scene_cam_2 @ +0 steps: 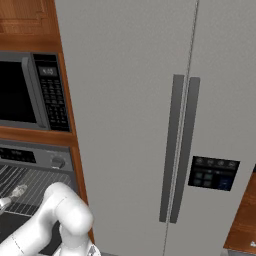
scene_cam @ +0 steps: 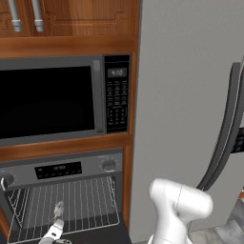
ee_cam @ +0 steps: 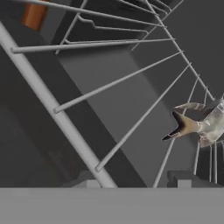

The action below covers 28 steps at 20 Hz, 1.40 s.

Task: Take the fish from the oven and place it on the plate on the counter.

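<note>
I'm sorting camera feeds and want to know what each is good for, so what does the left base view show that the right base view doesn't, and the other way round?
Left base view alone: the cabinet handles up top. Right base view alone: the whole fridge control panel. Shared by both: the microwave, the open oven with its wire rack, the fish lying on that rack, the fridge, and the white arm reaching toward the oven.

The oven (scene_cam: 62,169) front looks like matt brushed steel, its rack (scene_cam: 66,202) thin bare metal wire. The microwave (scene_cam: 52,100) window is glossy black. Cabinet fronts (scene_cam: 71,19) are warm polished wood. The fridge (scene_cam_2: 150,125) doors look smooth, satin grey metal.
</note>
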Tool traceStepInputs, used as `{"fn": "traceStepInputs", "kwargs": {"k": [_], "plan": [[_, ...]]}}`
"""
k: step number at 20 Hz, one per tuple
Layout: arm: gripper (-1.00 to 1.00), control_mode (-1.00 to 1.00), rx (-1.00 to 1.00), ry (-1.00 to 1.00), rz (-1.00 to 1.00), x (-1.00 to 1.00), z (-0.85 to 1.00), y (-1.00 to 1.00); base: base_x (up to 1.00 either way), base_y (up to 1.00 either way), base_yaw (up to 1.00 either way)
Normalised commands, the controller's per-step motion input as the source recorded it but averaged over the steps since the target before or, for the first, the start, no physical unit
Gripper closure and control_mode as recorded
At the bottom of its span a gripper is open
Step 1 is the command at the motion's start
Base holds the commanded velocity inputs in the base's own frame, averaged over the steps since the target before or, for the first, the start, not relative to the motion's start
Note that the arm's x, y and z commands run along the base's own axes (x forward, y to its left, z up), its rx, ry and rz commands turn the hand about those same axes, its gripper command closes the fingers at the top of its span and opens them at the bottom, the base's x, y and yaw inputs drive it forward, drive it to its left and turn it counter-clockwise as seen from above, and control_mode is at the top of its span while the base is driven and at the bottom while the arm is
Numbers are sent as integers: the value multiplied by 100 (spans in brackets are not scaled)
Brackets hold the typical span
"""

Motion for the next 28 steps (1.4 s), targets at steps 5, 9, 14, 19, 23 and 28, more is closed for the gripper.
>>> {"fn": "traceStepInputs", "kwargs": {"k": [5, 9, 14, 19, 23, 28], "plan": [[100, -100, 0, 8, 2, -100, -68, 0, 0, 0, 0], [100, -100, 0, 9, 2, -100, -74, 0, 0, 0, 0], [100, -100, 0, 6, 3, -100, -74, 0, 0, 0, 0], [100, -100, 3, -1, 1, -95, -9, -5, 0, 0, 0], [100, -100, 13, -25, 0, -86, 82, -11, 0, 0, 0], [100, -100, 10, -26, 0, -73, 96, 0, 0, 0, 0]]}}
